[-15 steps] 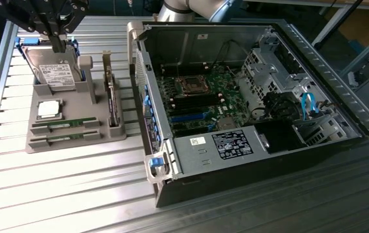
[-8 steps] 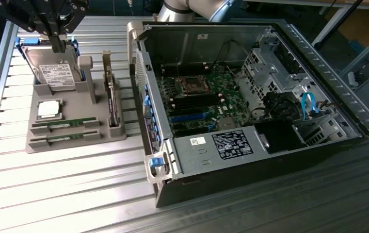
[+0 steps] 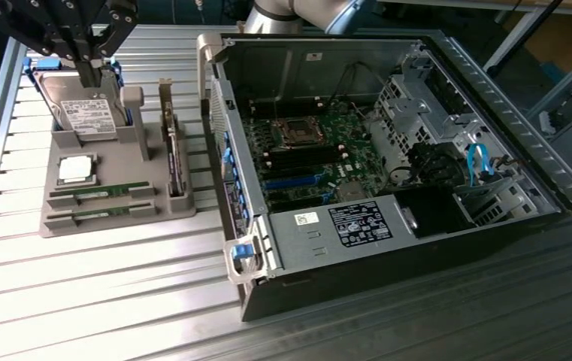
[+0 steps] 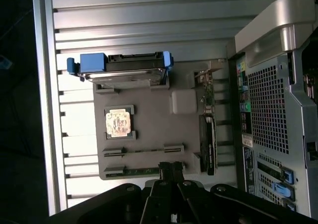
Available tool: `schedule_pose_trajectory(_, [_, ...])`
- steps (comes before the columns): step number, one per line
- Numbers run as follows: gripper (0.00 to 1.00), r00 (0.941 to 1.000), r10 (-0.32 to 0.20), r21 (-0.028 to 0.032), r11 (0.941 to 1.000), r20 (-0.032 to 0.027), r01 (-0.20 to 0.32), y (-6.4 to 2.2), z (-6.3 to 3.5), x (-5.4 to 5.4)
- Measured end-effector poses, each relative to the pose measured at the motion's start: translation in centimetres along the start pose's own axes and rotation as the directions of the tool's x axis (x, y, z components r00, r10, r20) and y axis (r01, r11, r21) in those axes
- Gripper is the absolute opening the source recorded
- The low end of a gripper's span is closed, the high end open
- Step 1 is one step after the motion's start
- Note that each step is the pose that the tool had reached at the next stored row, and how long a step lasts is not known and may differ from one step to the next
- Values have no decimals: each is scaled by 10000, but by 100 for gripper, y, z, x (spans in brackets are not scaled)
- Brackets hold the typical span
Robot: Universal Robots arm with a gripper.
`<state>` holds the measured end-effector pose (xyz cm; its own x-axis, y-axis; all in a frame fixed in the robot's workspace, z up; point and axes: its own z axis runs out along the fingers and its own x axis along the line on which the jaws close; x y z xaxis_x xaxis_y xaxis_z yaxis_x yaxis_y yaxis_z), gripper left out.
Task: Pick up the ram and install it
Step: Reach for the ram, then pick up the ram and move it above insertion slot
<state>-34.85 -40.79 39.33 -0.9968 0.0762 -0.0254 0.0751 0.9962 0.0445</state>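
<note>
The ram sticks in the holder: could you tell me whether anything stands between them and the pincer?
Nothing visible does. The two ram sticks lie uncovered in their slots on the grey holder. The shut pincer hangs in open air above the holder.

One ram (image 4: pixel 141 171) partly behind pincer (image 4: pixel 171 167)
</note>
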Motion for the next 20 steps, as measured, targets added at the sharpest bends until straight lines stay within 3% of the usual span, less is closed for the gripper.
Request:
schedule_pose_trajectory(9, [10,10000,0,0,10000,0,0,-120,-5,-8])
schedule_pose_trajectory(20, [10,10000,0,0,10000,-1,0,-122,12,-8])
